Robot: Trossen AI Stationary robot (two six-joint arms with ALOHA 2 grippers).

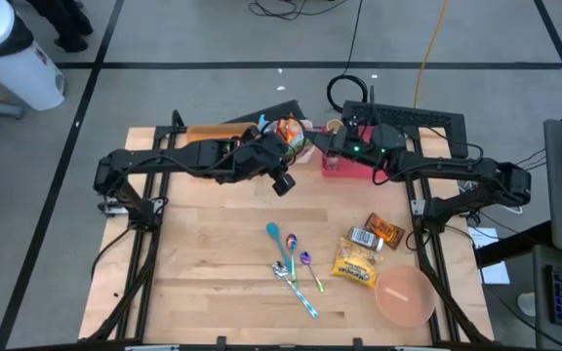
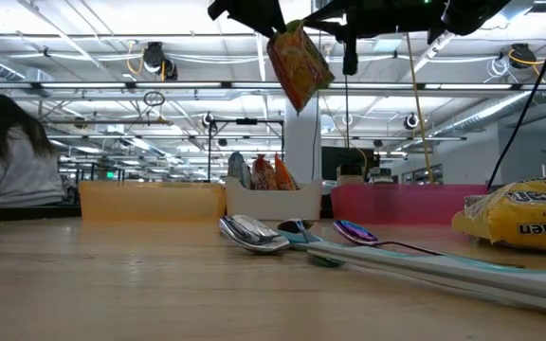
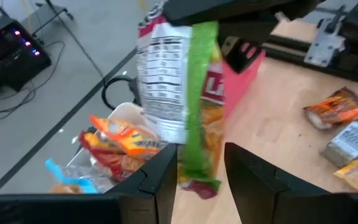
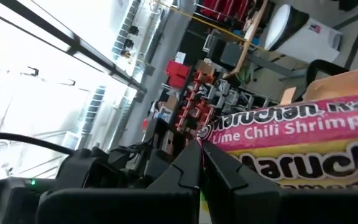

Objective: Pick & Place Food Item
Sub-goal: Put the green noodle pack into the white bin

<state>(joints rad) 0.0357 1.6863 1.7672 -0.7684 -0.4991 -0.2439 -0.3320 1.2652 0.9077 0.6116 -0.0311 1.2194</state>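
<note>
Right gripper (image 4: 201,163): fingers pinched together on the edge of a Maruchan lime chili shrimp ramen packet (image 4: 303,140), printed in pink and yellow; the packet is held up in the air above the far middle of the table (image 1: 213,283), hanging tilted from that one pinched edge (image 2: 297,64). Left gripper (image 3: 201,177): fingers set narrowly apart on either side of the packet's lower end, whose green seam and nutrition panel (image 3: 179,93) face the left wrist camera; whether those fingers touch the packet cannot be told. Both grippers meet over the far edge, the left arm reaching in from the left, the right arm from the right. Below and behind the packet: a white bin (image 3: 126,115) at the far edge holding other snack packets (image 3: 120,143) in orange and red. Just right of it: a pink bin (image 1: 344,168). Left of the white bin: an orange bin (image 2: 150,201). Near right of the table: a small orange-brown packet (image 1: 385,230), a silver-grey packet (image 1: 363,238) touching it, and a yellow ramen packet (image 1: 355,263) beside both. Nearer still: a pink bowl (image 1: 404,296). Centre of the table: coloured spoons (image 1: 293,263) lying together, handles pointing toward the near edge. Beyond the table, far left in the low view: a person (image 2: 12,156) seated.
</note>
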